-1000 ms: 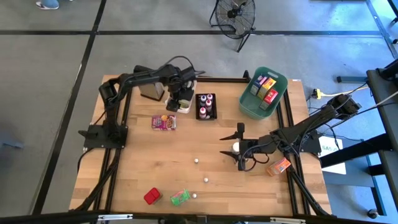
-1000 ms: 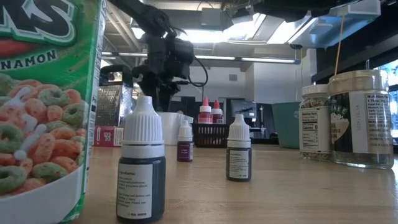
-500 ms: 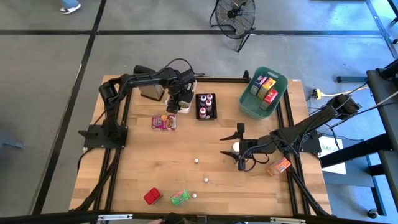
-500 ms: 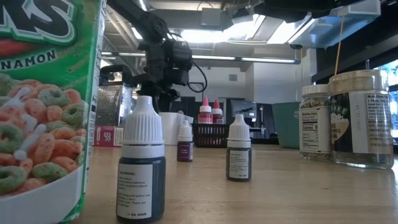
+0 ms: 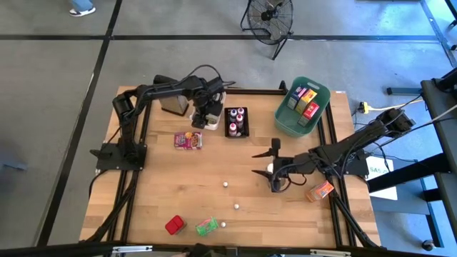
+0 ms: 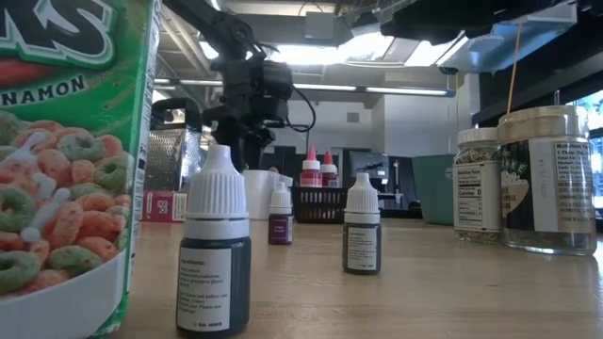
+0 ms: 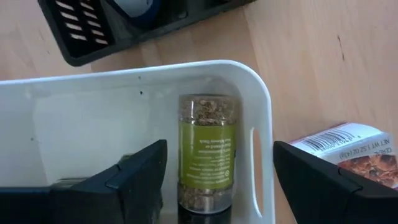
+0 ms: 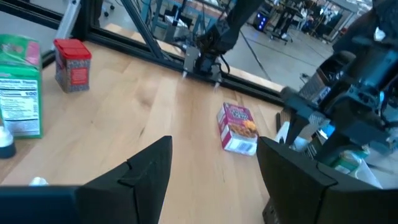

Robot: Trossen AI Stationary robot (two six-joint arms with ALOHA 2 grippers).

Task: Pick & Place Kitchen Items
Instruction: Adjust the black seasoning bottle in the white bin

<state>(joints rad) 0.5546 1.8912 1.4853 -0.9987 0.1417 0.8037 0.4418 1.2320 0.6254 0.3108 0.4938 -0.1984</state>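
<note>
My left gripper point(image 5: 202, 118) hangs open over the white bin point(image 7: 264, 124) at the table's far side, pointing down. A spice jar point(image 7: 207, 149) with a green label lies on its side on the bin's floor, below and between the two fingers, which stand apart from it. My right gripper point(image 5: 258, 164) hovers open over the table's middle right, pointing toward the left edge, and nothing shows between its fingers in its wrist view point(image 8: 214, 146). A small white cap point(image 5: 270, 169) shows right beside it from above.
A black bin point(image 5: 236, 121) with red-capped bottles stands beside the white bin, across it from the grater point(image 5: 171, 103). The teal bin point(image 5: 302, 106) holds packets. Loose on the table are pink point(image 5: 188, 140), orange point(image 5: 319, 191), red point(image 5: 173, 225) and green point(image 5: 207, 226) packets and small bottles point(image 5: 225, 183).
</note>
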